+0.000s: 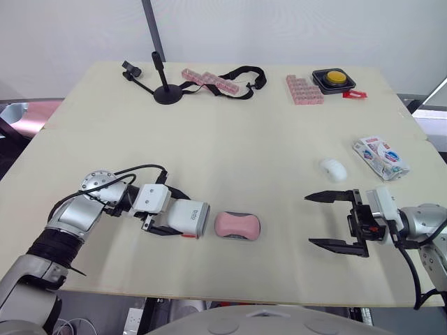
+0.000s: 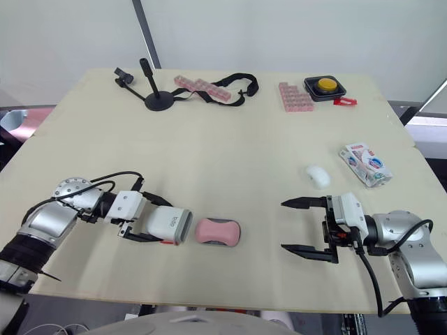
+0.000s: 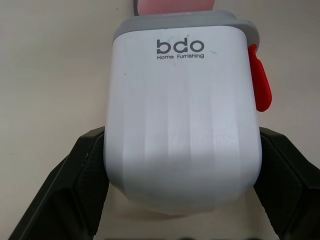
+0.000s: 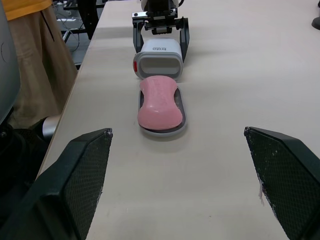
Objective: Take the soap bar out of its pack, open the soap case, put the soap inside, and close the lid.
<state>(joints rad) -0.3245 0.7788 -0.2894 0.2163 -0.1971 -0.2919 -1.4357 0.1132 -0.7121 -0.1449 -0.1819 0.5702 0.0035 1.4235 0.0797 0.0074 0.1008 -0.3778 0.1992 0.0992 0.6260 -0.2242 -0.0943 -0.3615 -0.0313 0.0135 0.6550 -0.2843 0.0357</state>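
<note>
On the pale wooden table (image 1: 244, 139), seen from the head, the left gripper (image 1: 180, 215) lies low near the front edge with its two black fingers clamped on either side of a white plastic soap case (image 1: 188, 216), which rests on its side. A pink oval soap bar (image 1: 236, 225) lies just beside the case's open end, out of its pack. The crumpled blue-and-white soap pack (image 1: 380, 157) sits well apart by the right edge, with a small white oval lump (image 1: 333, 169) near it. The right gripper (image 1: 309, 220) hovers low over the table on the right, its fingers spread wide and holding nothing, pointing toward the soap. At the far edge stand a black stand (image 1: 166, 92), pink pill boxes (image 1: 304, 89) and a black box with a yellow button (image 1: 334, 78). In the left wrist view the case is pinched between both fingers, its lettering reads "bdo Home Furnishing", and a red tab (image 3: 260, 80) sticks out on one side. In the right wrist view the soap rests on a shallow grey tray (image 4: 162, 131), lying just in front of the case's open mouth, between the parted fingers.
</note>
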